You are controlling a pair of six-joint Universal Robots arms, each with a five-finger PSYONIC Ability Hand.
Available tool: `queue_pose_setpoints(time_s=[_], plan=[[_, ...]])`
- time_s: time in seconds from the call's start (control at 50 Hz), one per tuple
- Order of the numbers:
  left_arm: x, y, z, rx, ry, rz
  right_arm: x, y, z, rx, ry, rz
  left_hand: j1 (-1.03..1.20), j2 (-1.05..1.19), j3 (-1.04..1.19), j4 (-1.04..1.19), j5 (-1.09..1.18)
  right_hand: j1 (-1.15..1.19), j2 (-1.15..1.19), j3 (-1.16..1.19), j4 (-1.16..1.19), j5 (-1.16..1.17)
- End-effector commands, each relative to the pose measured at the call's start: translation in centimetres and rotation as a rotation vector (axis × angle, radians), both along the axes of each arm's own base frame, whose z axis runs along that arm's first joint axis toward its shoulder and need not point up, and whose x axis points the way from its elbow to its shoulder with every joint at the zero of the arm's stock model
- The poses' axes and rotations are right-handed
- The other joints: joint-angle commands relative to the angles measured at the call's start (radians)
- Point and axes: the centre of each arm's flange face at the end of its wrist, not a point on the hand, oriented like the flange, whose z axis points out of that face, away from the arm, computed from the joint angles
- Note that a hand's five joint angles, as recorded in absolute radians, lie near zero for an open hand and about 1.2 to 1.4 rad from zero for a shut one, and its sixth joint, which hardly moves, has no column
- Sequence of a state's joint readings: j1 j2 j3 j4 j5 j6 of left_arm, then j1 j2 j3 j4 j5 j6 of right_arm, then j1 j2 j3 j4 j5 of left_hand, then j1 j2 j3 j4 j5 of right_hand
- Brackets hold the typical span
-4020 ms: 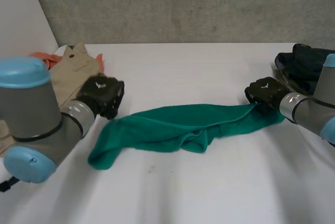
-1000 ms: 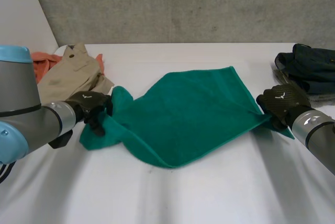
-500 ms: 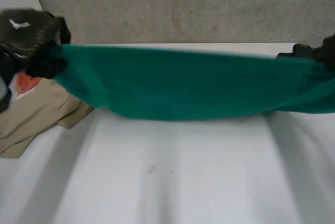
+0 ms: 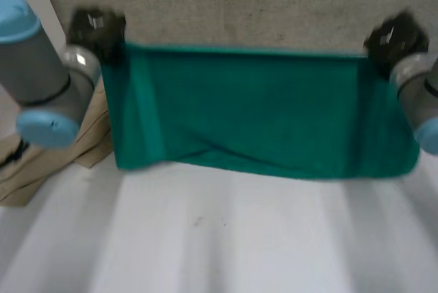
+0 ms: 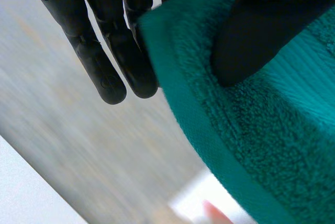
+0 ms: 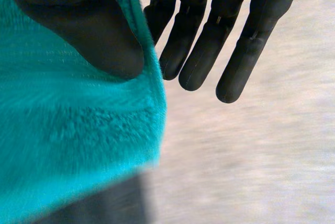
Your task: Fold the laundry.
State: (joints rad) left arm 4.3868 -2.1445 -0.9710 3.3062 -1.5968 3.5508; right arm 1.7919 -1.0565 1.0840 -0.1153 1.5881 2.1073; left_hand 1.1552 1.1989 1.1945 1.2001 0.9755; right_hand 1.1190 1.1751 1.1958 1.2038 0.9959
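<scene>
1. Green towel [image 4: 260, 115] hangs flat in the air above the table [image 4: 226, 238]; several seconds ago it lay crumpled. Left hand [image 4: 96, 29] and right hand [image 4: 391, 36] hold its top corners, ready for folding.
2. Left wrist view shows the grip up close: the thumb pinches the left corner against the fingers [image 5: 123, 46].
3. Right wrist view shows the same pinch on the right corner.

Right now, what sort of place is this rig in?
Probably a lab test bench, not a home: a bare white table, a plain grey wall behind, and a beige garment lying beside the held-up green towel.
</scene>
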Motion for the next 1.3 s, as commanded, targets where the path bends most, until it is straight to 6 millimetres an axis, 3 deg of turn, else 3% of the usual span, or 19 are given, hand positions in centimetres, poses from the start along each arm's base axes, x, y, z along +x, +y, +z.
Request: queue_pose_setpoints(time_s=[0.02, 0.1, 0.18, 0.28, 0.34, 0.36, 0.4, 0.42, 0.5, 0.54, 0.6, 0.7, 0.86, 0.88, 0.96, 1.02, 1.08, 1.18, 1.3], plan=[[0.1, -0.7, 11.5, -0.599, 0.193, 0.008, 1.2, 0.3, 11.4, -0.664, -0.205, 0.065, 0.241, 0.197, 0.202, 0.196, 0.246, 0.277, 0.221, 0.2, 0.192, 0.226], [-0.1, -0.5, 10.7, -0.567, 0.183, 0.002, 2.0, 1.2, 10.6, -0.587, -0.197, 0.112, 0.241, 0.197, 0.202, 0.196, 0.246, 0.277, 0.221, 0.2, 0.192, 0.226], [0.1, -0.7, 6.6, -0.409, 0.139, 0.004, 2.3, 1.5, 7.7, -0.408, -0.166, 0.121, 0.241, 0.197, 0.202, 0.196, 0.246, 0.277, 0.221, 0.2, 0.192, 0.226], [0.7, 0.1, -0.7, -0.193, 0.089, -0.001, 2.2, 1.6, 2.4, -0.153, -0.176, 0.129, 0.241, 0.197, 0.202, 0.196, 0.246, 0.277, 0.221, 0.2, 0.192, 0.226], [0.9, 0.8, -3.5, -0.115, 0.064, -0.005, 2.1, 1.8, -1.1, -0.025, -0.18, 0.133, 0.241, 0.197, 0.202, 0.196, 0.246, 0.277, 0.221, 0.2, 0.192, 0.226], [1.0, 1.3, -5.3, -0.063, 0.046, -0.007, 2.1, 1.8, -2.0, 0.005, -0.178, 0.136, 0.241, 0.197, 0.202, 0.196, 0.246, 0.277, 0.221, 0.2, 0.192, 0.226], [0.9, 1.9, -7.1, -0.012, 0.027, -0.02, 2.2, 1.8, -3.9, 0.064, -0.172, 0.147, 0.241, 0.197, 0.202, 0.196, 0.246, 0.277, 0.221, 0.2, 0.192, 0.226], [0.8, 2.3, -7.9, 0.01, 0.016, -0.026, 2.4, 2.0, -5.8, 0.119, -0.165, 0.162, 0.241, 0.197, 0.202, 0.196, 0.246, 0.277, 0.221, 0.2, 0.192, 0.226], [1.0, 4.0, -12.4, 0.15, -0.036, -0.061, 2.5, 2.2, -9.3, 0.219, -0.148, 0.172, 0.241, 0.197, 0.202, 0.196, 0.246, 0.277, 0.221, 0.2, 0.192, 0.226], [1.2, 4.5, -13.3, 0.181, -0.047, -0.064, 2.3, 2.4, -10.4, 0.26, -0.143, 0.165, 0.241, 0.197, 0.202, 0.196, 0.246, 0.277, 0.221, 0.2, 0.192, 0.226], [1.9, 6.1, -14.1, 0.243, -0.066, -0.059, 1.9, 3.4, -11.4, 0.342, -0.129, 0.155, 0.241, 0.197, 0.202, 0.196, 0.246, 0.277, 0.221, 0.2, 0.192, 0.226], [3.3, 9.9, -12.4, 0.326, -0.096, -0.054, 1.1, 6.1, -12.1, 0.509, -0.079, 0.135, 0.241, 0.197, 0.202, 0.196, 0.246, 0.277, 0.221, 0.2, 0.192, 0.226], [6.0, 18.4, -11.3, 0.584, -0.304, -0.07, -4.8, 12.5, -8.8, 0.806, 0.08, 0.029, 0.241, 0.197, 0.202, 0.196, 0.246, 0.277, 0.221, 0.2, 0.192, 0.226], [6.6, 20.3, -11.7, 0.652, -0.382, -0.084, -5.7, 13.9, -8.8, 0.853, 0.144, 0.028, 0.241, 0.197, 0.202, 0.196, 0.246, 0.277, 0.221, 0.2, 0.192, 0.226], [7.4, 23.4, -11.9, 0.762, -0.52, -0.134, -6.6, 16.0, -9.5, 0.88, 0.305, 0.07, 0.241, 0.197, 0.202, 0.196, 0.246, 0.277, 0.221, 0.2, 0.192, 0.226], [7.3, 23.4, -11.7, 0.754, -0.532, -0.141, -6.5, 15.8, -9.9, 0.842, 0.322, 0.073, 0.241, 0.197, 0.202, 0.196, 0.246, 0.277, 0.221, 0.2, 0.192, 0.226], [6.7, 21.7, -11.1, 0.677, -0.511, -0.128, -6.4, 14.7, -9.7, 0.772, 0.292, 0.052, 0.241, 0.197, 0.202, 0.196, 0.246, 0.277, 0.221, 0.2, 0.192, 0.226], [5.0, 16.6, -11.7, 0.543, -0.452, -0.102, -5.0, 10.6, -9.9, 0.588, 0.187, 0.03, 0.241, 0.197, 0.202, 0.196, 0.246, 0.277, 0.221, 0.2, 0.192, 0.226], [3.4, 11.8, -11.5, 0.391, -0.337, -0.069, -2.5, 7.8, -10.7, 0.434, 0.16, 0.036, 0.241, 0.197, 0.202, 0.196, 0.246, 0.277, 0.221, 0.2, 0.192, 0.226]])
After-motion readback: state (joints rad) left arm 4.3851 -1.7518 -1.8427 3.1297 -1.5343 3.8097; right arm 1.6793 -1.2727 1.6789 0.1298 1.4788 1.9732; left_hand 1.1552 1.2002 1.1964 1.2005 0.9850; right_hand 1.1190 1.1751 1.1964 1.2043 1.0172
